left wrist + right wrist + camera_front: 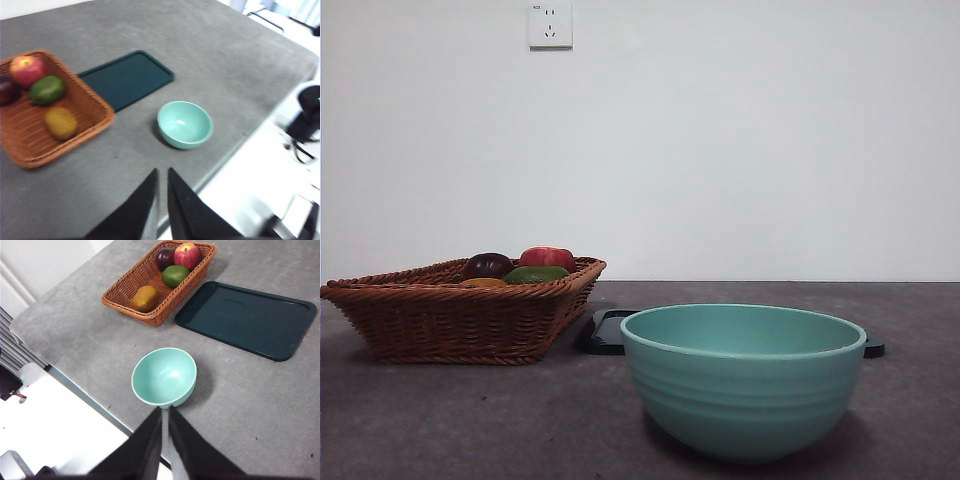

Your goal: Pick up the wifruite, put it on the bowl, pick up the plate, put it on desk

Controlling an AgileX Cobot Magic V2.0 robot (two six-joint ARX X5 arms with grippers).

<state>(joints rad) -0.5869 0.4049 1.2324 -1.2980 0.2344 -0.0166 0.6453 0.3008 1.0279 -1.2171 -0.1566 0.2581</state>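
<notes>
My left gripper (162, 200) and right gripper (165, 440) both hang high, jaws nearly closed, holding nothing. The bowl (164, 376) stands empty nearest me; beyond, the wifruite (61, 123) lies in the basket (95, 112), so I should spread wide and descend clear of the green fruit (47, 89).

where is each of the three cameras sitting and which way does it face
Front view: low, at table height, looking level across the desk at the bowl and wicker basket; none of the robot shows.
Left wrist view: high on the left arm, looking down at the basket, dark tray and bowl; the left gripper rises from the bottom edge, jaws nearly together.
Right wrist view: high on the right arm, looking down at the bowl; the right gripper shows likewise.
Both wrist views share the wifruite lying in the basket.
</notes>
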